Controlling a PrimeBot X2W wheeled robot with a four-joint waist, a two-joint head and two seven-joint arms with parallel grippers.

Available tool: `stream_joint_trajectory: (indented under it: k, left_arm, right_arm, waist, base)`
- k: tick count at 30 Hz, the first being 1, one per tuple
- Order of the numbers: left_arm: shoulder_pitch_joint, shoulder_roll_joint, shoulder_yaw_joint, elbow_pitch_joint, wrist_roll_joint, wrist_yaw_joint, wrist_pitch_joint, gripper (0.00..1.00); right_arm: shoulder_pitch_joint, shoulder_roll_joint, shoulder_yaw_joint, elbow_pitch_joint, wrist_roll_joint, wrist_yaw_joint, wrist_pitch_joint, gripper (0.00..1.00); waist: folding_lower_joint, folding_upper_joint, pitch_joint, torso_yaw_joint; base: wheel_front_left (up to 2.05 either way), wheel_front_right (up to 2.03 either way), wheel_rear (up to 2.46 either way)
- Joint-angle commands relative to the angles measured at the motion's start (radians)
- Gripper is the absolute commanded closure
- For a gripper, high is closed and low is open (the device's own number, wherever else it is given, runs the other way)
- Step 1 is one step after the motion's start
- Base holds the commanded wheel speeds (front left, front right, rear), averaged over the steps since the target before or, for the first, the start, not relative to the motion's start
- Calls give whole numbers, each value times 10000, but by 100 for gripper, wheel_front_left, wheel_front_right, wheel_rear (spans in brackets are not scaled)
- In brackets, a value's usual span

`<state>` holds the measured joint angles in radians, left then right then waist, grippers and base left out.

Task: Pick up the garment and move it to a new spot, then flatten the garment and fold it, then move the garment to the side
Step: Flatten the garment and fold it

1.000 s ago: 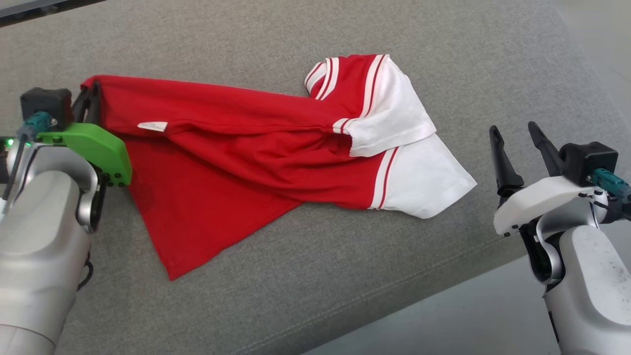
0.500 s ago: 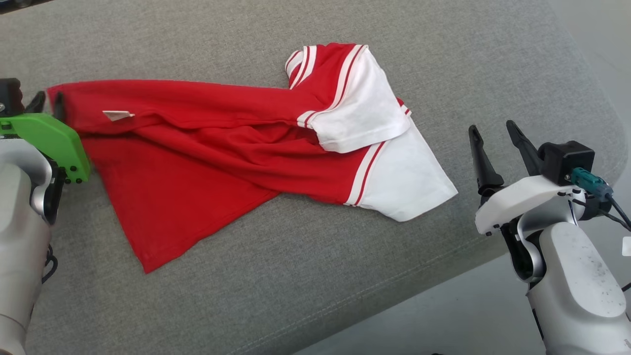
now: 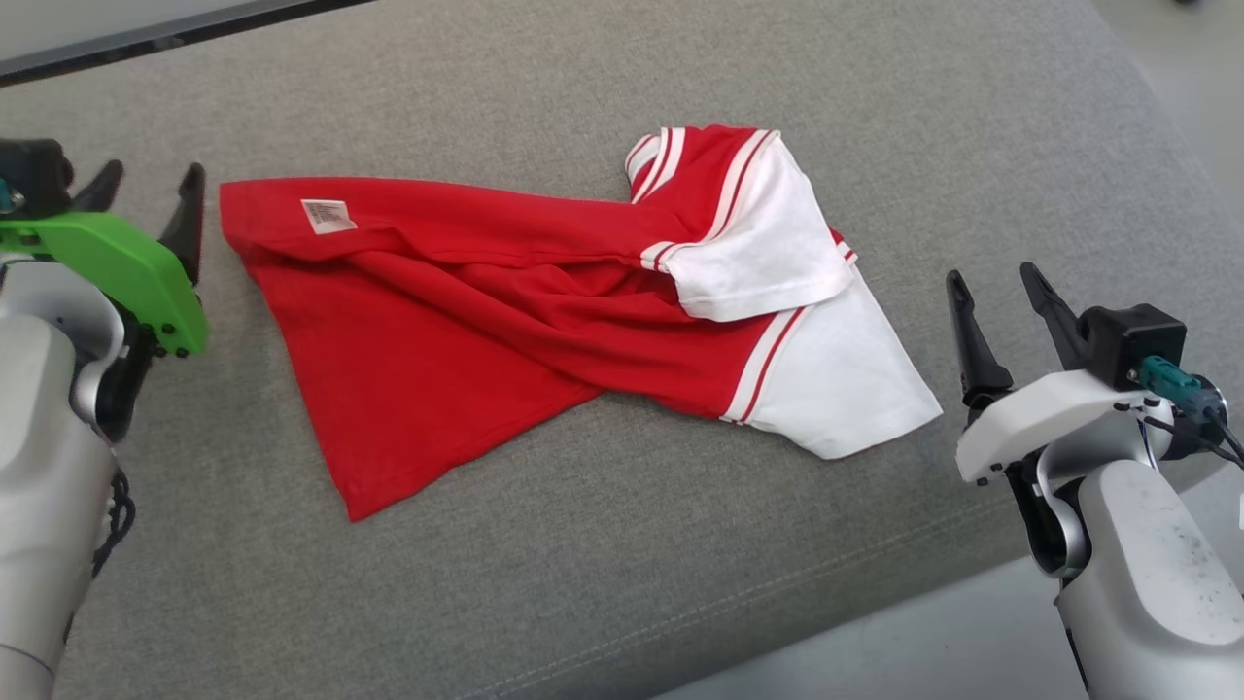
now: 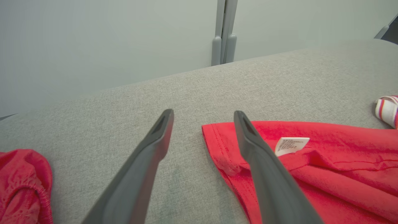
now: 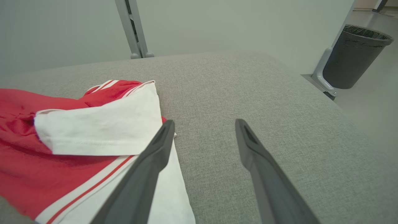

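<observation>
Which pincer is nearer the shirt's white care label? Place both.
Left. The left pincer sits open just off the hem corner bearing the care label; the right pincer stands open beyond the white sleeve at the shirt's opposite end.

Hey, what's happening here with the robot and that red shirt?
A two-armed robot is working on a red and white shirt that lies crumpled, not yet flattened or folded, on a grey cushion. Its left gripper stands open beside the shirt's labelled corner, and its right gripper hangs open near the white sleeves. Neither holds anything.

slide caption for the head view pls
Rumpled red-and-white shirt on the grey cushion, open left gripper and open right gripper flanking it, holding nothing.
</observation>
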<state>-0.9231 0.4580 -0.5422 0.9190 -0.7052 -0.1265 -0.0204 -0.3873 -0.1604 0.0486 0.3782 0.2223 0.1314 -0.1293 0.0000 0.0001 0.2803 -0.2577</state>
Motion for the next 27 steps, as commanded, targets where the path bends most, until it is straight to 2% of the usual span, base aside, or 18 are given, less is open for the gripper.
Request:
stream_joint_trajectory:
  k: [1,4,7,18,27]
  left_arm:
    - [380,0,-19,-325,-154,-30,-99,0]
    - [1073,-21,-2,-1146,-330,-2,-277,0]
    - [1981,-50,69,-2028,-442,370,-572,0]
    - [5957,154,199,-5531,-404,2536,-1777,0]
    - [8352,312,609,-7650,-467,3938,-2185,0]
  right_arm:
    - [208,-73,-88,-70,-126,-14,4,0]
    - [420,-130,-246,-265,-271,-14,83,0]
    - [704,-146,-454,-554,-406,-14,181,0]
    - [1959,103,-886,-2069,-972,-14,686,0]
    - [2725,231,-271,-2833,-943,-14,958,0]
  waist:
    - [0,-1,-580,478]
    - [0,-1,-968,727]
    - [0,-1,-1369,972]
    - [0,-1,-2289,1548]
    - [0,-1,-2794,1756]
  base:
    - [0,0,0]
    - [0,0,0]
    - [0,0,0]
    - [0,0,0]
    - [0,0,0]
